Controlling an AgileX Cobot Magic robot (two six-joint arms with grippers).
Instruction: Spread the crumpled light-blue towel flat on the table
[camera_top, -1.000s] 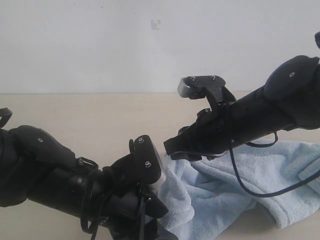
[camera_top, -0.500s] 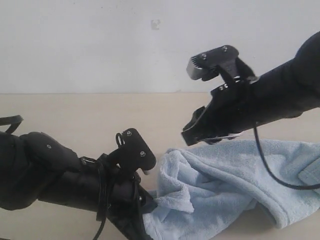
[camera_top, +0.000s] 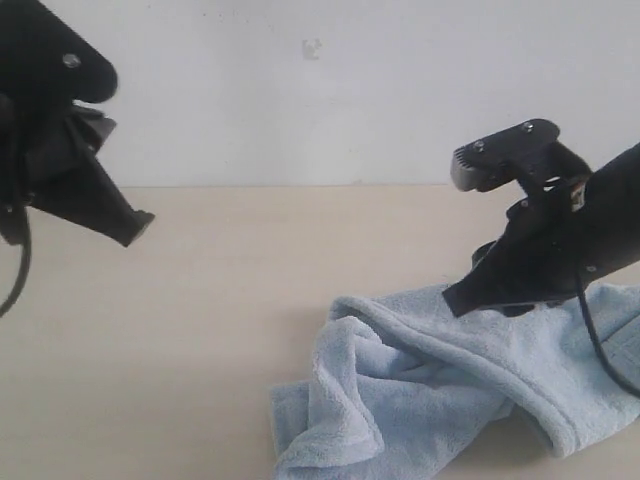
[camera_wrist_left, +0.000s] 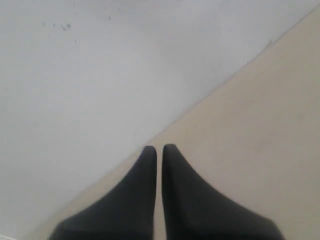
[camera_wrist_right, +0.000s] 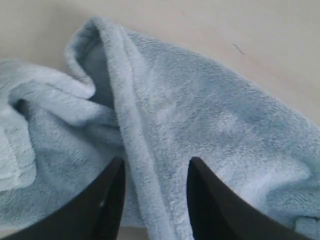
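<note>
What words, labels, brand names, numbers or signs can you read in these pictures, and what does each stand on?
None can be read.
The small grey mark on the wall is too blurred to tell whether it is text.
The towel, the table, the left pincer and the right pincer show no print.

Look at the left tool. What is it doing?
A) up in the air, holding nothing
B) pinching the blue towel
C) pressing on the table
A: the left tool hangs high and far from the towel, its fingers together with nothing between them.
</note>
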